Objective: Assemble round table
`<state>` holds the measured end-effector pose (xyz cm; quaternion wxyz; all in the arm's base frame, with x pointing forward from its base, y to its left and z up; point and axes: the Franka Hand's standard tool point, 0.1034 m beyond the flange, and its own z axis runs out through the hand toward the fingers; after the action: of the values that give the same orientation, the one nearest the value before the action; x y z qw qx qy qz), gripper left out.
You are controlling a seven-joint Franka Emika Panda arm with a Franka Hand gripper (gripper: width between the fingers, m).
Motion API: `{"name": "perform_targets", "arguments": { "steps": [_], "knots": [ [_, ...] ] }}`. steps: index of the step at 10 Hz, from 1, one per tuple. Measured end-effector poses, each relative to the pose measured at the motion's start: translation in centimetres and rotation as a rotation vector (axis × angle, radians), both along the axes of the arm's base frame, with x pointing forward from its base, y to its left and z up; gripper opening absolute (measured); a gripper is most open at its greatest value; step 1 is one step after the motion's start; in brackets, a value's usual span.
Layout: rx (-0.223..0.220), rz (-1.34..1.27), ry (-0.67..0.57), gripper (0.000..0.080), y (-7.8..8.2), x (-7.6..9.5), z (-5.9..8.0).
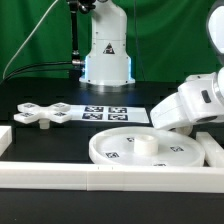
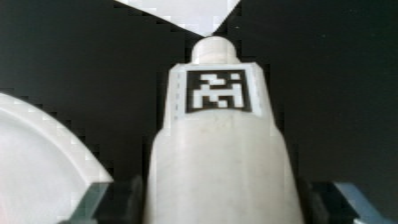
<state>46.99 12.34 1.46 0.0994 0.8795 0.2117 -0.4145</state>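
One big white robot arm (image 1: 190,100) leans in above the round disc (image 1: 175,153), on the exterior view's right side of it. The arm's base (image 1: 105,50) stands far behind the disc, by the green wall.

A long white bar (image 1: 110,178) lies in front of the disc, close to its edge.

The disc is the biggest table part. It lies flat on the black table, with its rim up and a small round bump (image 1: 146,143) in the middle.

The marker board (image 1: 105,112) lies flat behind the disc. The cross piece (image 1: 40,115) lies well apart from the disc, on the exterior view's left.

In the wrist view, the post (image 2: 217,150) sits right in the gripper (image 2: 217,205) and points straight away from it. A black-and-white tag (image 2: 219,92) shows on the post. The disc's rim (image 2: 32,150) curves just beside the post, with a dark strip of table between them.

The gripper is partly open, about as wide as the post. Its two dark fingers (image 2: 107,203) stand one on each side of the thick end, very close. I cannot tell if they squeeze the post or only stand next to it. In the exterior view the gripper and the post are mostly hidden by the arm.
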Motion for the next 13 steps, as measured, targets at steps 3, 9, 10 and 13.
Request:
{"name": "perform_targets", "arguments": {
  "steps": [3, 9, 10, 13],
  "knots": [
    [0.072, 0.066, 0.028, 0.0407, 0.1, 0.7, 2.8],
    [0.108, 0.116, 0.046, 0.0409, -1.5, 1.4, 7.3],
    [0.152, 0.120, -0.065, 0.0409, -1.3, 2.8, 6.9],
    [0.221, -0.002, -0.176, 0.0409, -3.1, 3.6, 8.3]
  ]
}}
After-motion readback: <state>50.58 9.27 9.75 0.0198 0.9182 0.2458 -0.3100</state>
